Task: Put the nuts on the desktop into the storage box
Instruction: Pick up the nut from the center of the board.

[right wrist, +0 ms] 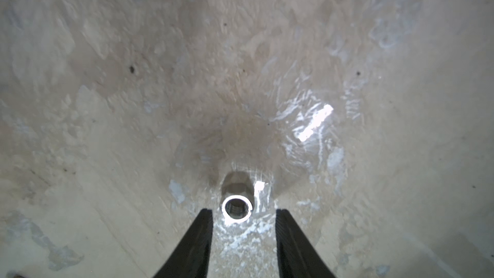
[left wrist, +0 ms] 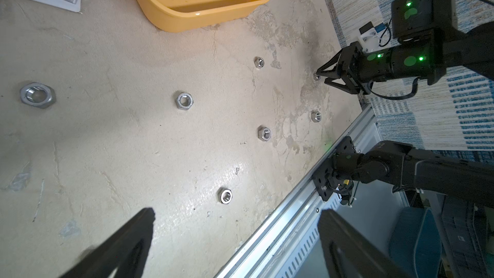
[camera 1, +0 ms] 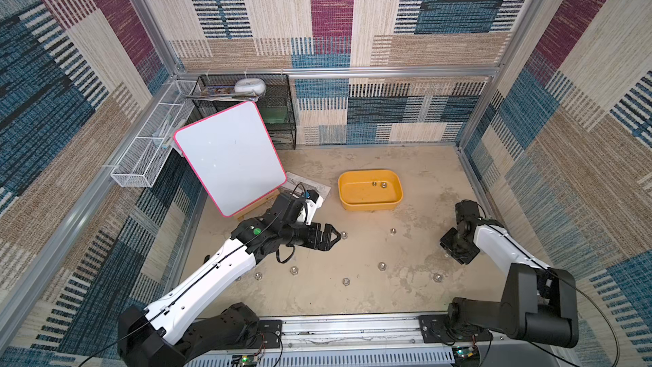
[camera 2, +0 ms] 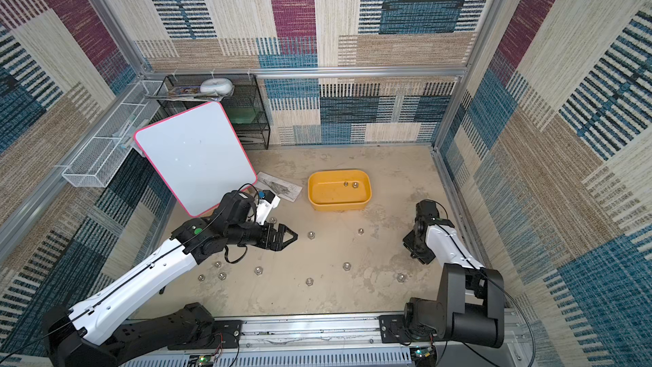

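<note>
Jaws of the left gripper [camera 1: 338, 236] stand spread wide above the desktop [camera 1: 388, 294], empty. I see loose nuts [camera 1: 346, 281] scattered across the middle, two more inside the storage box [camera 1: 370, 204] farther back. My right gripper [right wrist: 243, 212], down at the desktop's right side, is partly parted, straddling one nut [right wrist: 237, 208] without touching it.

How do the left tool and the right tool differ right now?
Left tool gapes wide, holding nothing; right tool stands narrower, straddling a nut without touching it. Left tool is tilted halfway down above the desktop; right tool points down at it. Both are open.
</note>
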You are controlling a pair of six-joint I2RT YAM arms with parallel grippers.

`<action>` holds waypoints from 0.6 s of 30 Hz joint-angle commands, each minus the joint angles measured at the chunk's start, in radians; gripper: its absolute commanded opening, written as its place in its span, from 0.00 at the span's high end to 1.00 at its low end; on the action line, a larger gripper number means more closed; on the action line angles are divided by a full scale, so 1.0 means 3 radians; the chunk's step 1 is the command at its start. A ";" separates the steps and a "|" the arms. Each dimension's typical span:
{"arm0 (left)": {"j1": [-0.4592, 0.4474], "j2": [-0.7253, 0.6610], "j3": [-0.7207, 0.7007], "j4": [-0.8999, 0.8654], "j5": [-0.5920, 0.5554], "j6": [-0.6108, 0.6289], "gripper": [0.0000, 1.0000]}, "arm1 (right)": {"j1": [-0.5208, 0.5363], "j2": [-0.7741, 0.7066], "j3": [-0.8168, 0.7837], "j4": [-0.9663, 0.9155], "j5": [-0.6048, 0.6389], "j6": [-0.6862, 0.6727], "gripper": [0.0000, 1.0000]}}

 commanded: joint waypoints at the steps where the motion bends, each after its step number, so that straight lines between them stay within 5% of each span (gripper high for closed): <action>1: -0.0003 0.0008 0.0026 0.0042 -0.0030 0.0033 0.00 | -0.0009 0.0054 0.0009 0.0090 -0.0037 -0.0037 0.55; 18: -0.0003 -0.0024 0.0017 0.0022 -0.0071 0.0027 0.00 | -0.0025 0.0200 -0.0104 0.0121 -0.0170 -0.0035 0.64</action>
